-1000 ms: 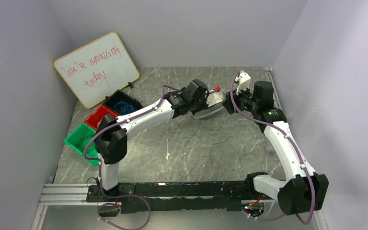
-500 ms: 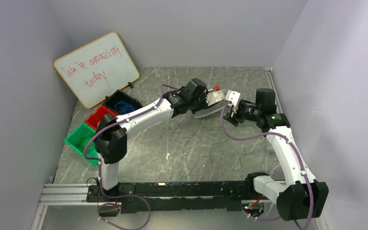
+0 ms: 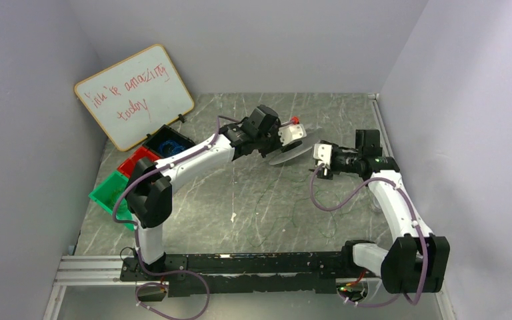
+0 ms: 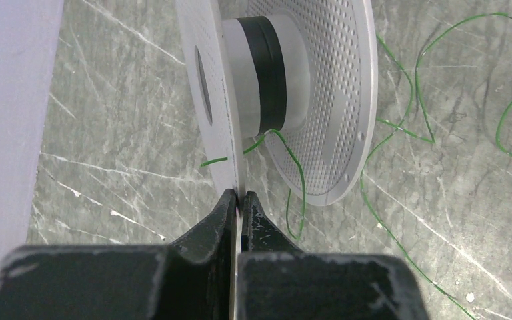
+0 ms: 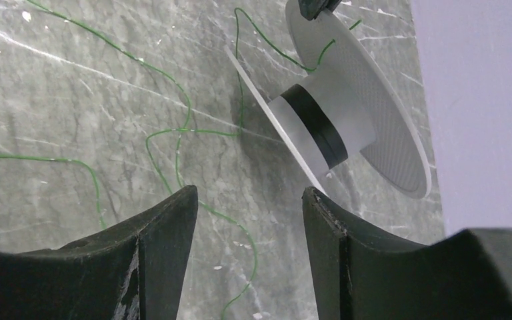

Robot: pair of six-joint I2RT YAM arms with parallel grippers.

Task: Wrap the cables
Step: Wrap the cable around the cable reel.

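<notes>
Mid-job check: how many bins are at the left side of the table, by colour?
Green bin: 1
Red bin: 1
Black bin: 1
Total: 3

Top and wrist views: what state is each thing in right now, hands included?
Left hand: shut on the rim of one spool flange.
Right hand: open, empty.
Spool: tilted, held by one flange.
Wire: mostly unwound, loose loops on the table, one end at the spool.
Black bin: holds a blue coil.
Whiteboard: leaning on the wall.
</notes>
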